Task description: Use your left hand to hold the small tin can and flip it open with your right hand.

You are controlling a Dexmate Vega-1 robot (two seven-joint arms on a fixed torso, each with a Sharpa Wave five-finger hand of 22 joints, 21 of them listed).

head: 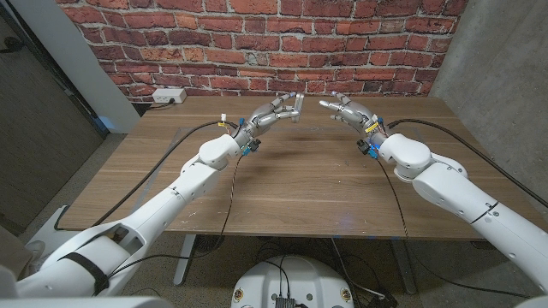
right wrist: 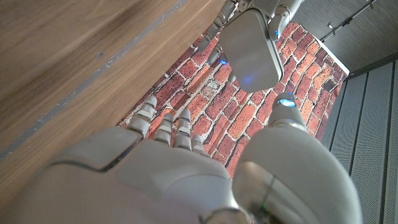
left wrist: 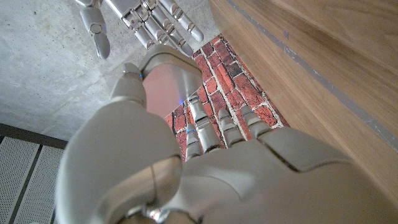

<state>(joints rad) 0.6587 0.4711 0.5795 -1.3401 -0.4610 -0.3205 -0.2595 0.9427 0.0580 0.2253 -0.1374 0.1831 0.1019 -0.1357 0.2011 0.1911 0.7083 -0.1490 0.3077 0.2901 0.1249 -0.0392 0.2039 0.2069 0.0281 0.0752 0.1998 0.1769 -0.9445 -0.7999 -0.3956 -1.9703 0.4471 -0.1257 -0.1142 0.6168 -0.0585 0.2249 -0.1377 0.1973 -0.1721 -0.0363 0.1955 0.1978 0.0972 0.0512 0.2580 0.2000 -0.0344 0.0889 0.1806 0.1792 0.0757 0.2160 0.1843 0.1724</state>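
the small flat silver tin can with rounded corners is up off the wooden table, held in the left hand, whose fingers and thumb close around its edges. the right hand hangs just beside it, apart from it, fingers loosely spread and holding nothing. behind both stands a red brick wall, with a white power strip at the table's far left edge; black cables trail along both arms. the left wrist view shows the tin's broad pale face with the right hand's fingers beyond it; the right wrist view shows the tin gripped from its far side.
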